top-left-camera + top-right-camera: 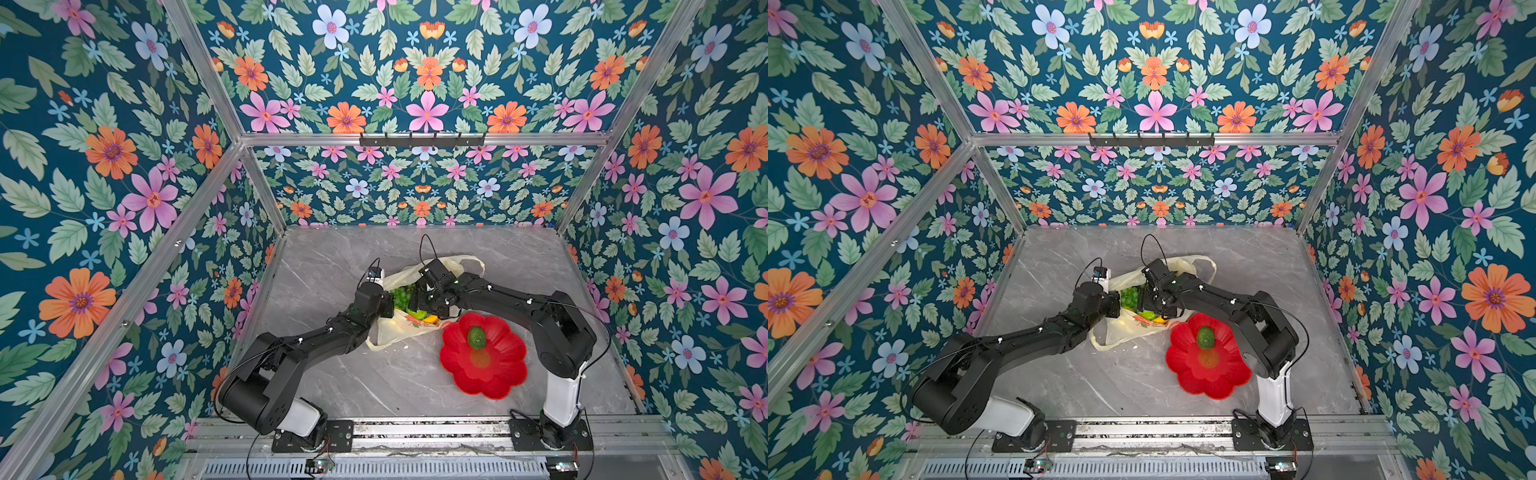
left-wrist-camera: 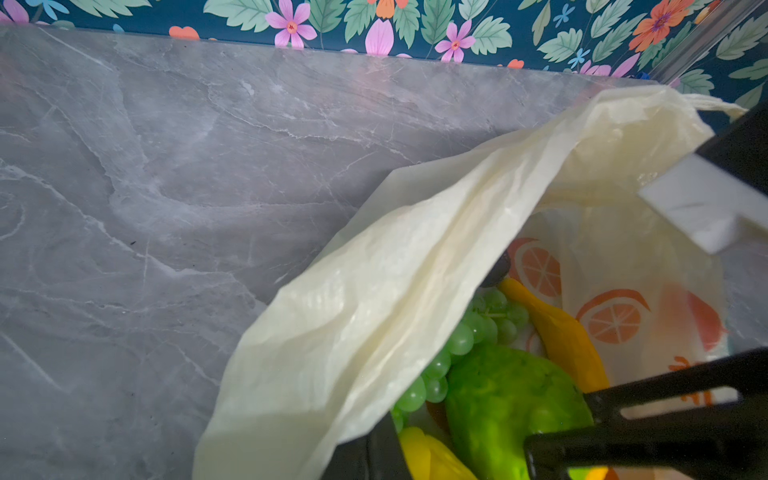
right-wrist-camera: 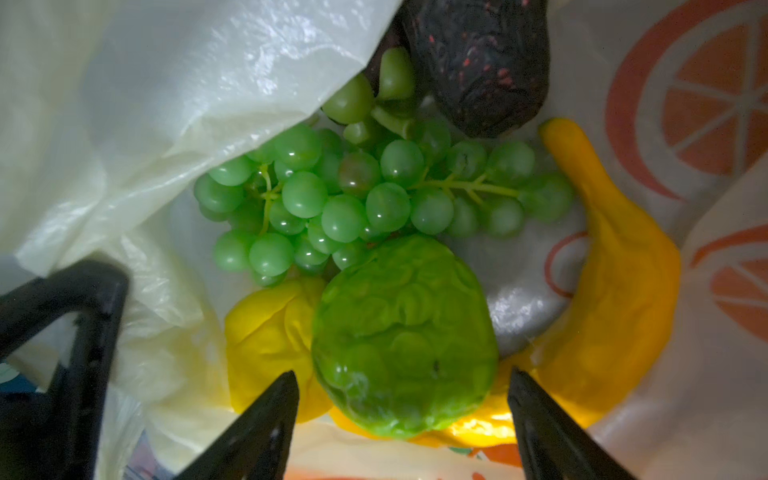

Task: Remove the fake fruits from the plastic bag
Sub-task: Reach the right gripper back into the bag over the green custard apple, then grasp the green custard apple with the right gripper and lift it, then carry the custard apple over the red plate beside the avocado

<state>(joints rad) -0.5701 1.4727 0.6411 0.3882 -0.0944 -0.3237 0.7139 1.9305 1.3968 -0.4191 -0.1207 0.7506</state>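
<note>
The plastic bag (image 1: 395, 330) (image 1: 1121, 332) lies mid-table with its mouth held up. My left gripper (image 1: 385, 305) (image 2: 376, 446) is shut on the bag's rim (image 2: 374, 332). Inside lie fake fruits: a green grape bunch (image 3: 345, 195), a bumpy green fruit (image 3: 405, 336), a yellow lemon (image 3: 270, 332), a banana (image 3: 615, 291) and a dark avocado (image 3: 478, 62). My right gripper (image 3: 401, 374) (image 1: 419, 301) reaches into the bag, open, one fingertip on each side of the bumpy green fruit. Another avocado (image 1: 476, 337) (image 1: 1205, 337) rests on the plate.
A red flower-shaped plate (image 1: 511, 374) (image 1: 1233, 374) sits just right of the bag on the grey marble table (image 1: 332, 266). Floral walls close in the back and both sides. A metal rail (image 1: 428, 430) with the arm bases runs along the front edge.
</note>
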